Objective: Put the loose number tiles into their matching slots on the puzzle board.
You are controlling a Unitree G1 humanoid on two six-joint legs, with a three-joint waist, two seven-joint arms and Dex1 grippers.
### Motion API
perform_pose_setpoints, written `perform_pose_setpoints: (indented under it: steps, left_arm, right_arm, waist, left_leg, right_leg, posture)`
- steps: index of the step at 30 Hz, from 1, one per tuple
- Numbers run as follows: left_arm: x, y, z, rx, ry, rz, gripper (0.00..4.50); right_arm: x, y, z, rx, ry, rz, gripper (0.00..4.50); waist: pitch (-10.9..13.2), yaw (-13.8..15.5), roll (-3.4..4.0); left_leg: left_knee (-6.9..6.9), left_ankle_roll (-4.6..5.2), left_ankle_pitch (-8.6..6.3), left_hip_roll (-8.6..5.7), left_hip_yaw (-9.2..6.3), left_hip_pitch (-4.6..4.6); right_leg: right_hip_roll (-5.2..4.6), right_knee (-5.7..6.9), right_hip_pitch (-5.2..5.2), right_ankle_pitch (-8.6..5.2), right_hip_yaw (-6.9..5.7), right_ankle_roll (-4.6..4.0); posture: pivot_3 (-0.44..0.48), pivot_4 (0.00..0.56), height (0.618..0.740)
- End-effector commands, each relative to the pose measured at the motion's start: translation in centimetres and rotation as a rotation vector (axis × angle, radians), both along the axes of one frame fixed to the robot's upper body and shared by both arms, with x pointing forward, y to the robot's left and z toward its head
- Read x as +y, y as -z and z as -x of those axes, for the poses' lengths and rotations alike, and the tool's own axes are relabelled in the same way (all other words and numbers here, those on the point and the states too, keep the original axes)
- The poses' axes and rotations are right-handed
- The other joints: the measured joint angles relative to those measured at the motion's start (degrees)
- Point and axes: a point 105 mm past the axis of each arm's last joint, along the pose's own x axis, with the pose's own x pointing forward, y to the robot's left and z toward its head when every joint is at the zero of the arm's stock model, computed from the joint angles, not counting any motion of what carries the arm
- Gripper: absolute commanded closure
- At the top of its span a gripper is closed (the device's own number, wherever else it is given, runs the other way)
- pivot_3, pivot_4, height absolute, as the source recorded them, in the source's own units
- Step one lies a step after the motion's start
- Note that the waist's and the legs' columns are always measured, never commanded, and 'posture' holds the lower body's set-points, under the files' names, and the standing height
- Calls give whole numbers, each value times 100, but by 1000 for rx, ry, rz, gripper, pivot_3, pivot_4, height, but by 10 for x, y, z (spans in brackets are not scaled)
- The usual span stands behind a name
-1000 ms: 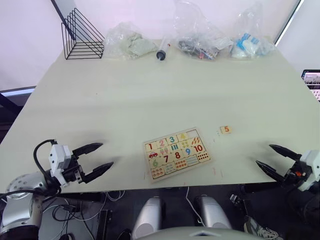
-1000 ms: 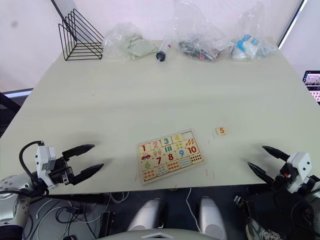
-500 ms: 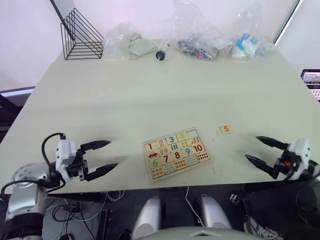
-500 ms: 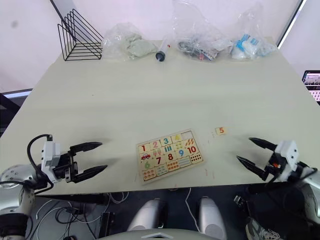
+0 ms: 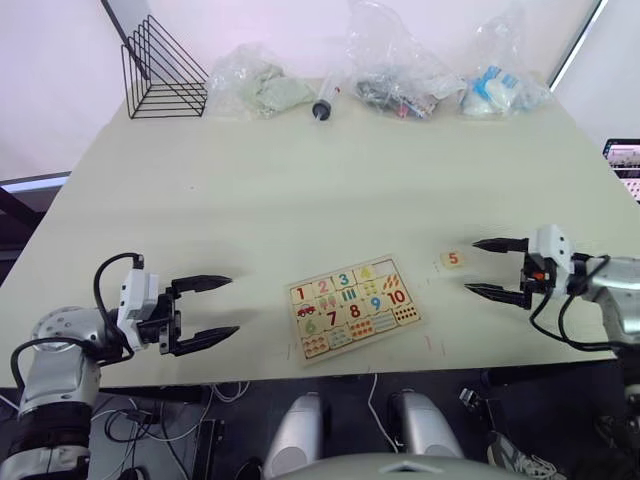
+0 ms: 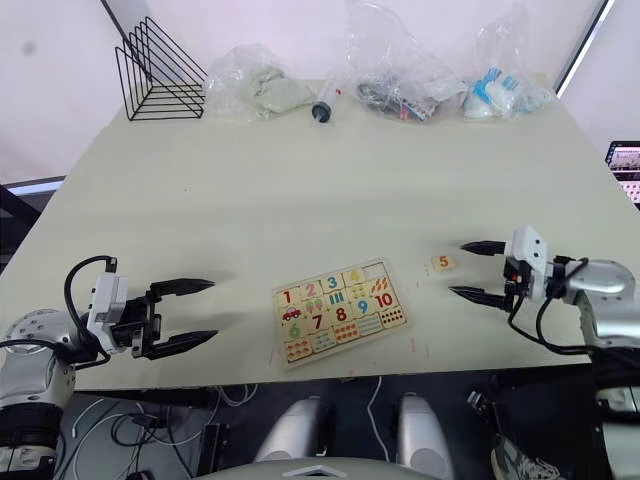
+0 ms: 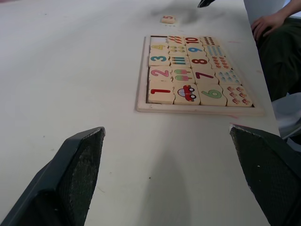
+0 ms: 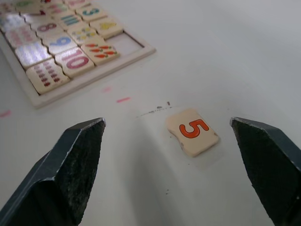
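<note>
So the puzzle board (image 5: pixel 353 308) is lying flat near the front edge of the table (image 5: pixel 300 180), with 1 through 4 sitting in the top row and the last slot (image 8: pixel 128 41) in that row showing empty. The orange 5 tile (image 5: pixel 452 259) is lying loose on the table just off the board's right corner. The right gripper (image 5: pixel 487 271) is hovering beside it, fingers spread wide, holding nothing. The left gripper (image 5: pixel 218 308) is hanging left of the board, also wide open and empty.
</note>
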Motion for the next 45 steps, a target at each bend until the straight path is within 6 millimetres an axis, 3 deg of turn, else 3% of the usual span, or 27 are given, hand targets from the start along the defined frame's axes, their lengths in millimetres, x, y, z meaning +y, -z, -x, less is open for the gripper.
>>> perform_pose_setpoints:
  steps: [1,14,25,33,41,45]
  left_arm:
    - [-1,-9,6,-17,53,-12,0]
    - [-13,-18,6,-19,126,-5,0]
    - [-20,-26,8,-32,142,-2,0]
    - [-22,-27,8,-30,144,-5,0]
    - [-16,-18,9,-22,140,-18,0]
    - [-15,-14,10,-17,147,-25,0]
  right_arm:
    - [1,-3,-12,-1,-49,77,35]
    - [17,5,-32,14,-225,273,35]
    - [15,10,-35,50,-218,301,35]
    - [15,11,-38,22,-207,311,3638]
    - [15,-1,-38,1,-156,248,3631]
    - [19,-6,-23,38,-126,219,3631]
  waist:
    - [0,-10,0]
    - [3,-30,5]
    - [3,-33,5]
    - [2,-49,3]
    - [2,-83,4]
    - [3,-70,5]
  left_leg:
    - [0,0,0,1,-1,0]
    - [-2,-1,0,-1,-4,-2]
    - [-1,-2,1,-1,-5,-2]
    - [0,-2,1,-2,-4,8]
    - [-2,-2,1,-1,-7,7]
    - [-2,-1,0,1,-13,2]
  right_leg:
    - [0,0,0,0,0,0]
    - [-2,0,-6,1,3,-1]
    - [-2,2,-6,1,4,-1]
    - [-1,3,2,2,6,-2]
    - [-1,2,1,1,5,-2]
    - [-4,2,-1,1,3,-2]
  posture:
    - [0,150,740]
    - [0,150,740]
    - [0,150,740]
    - [0,150,740]
    - [0,150,740]
    - [0,150,740]
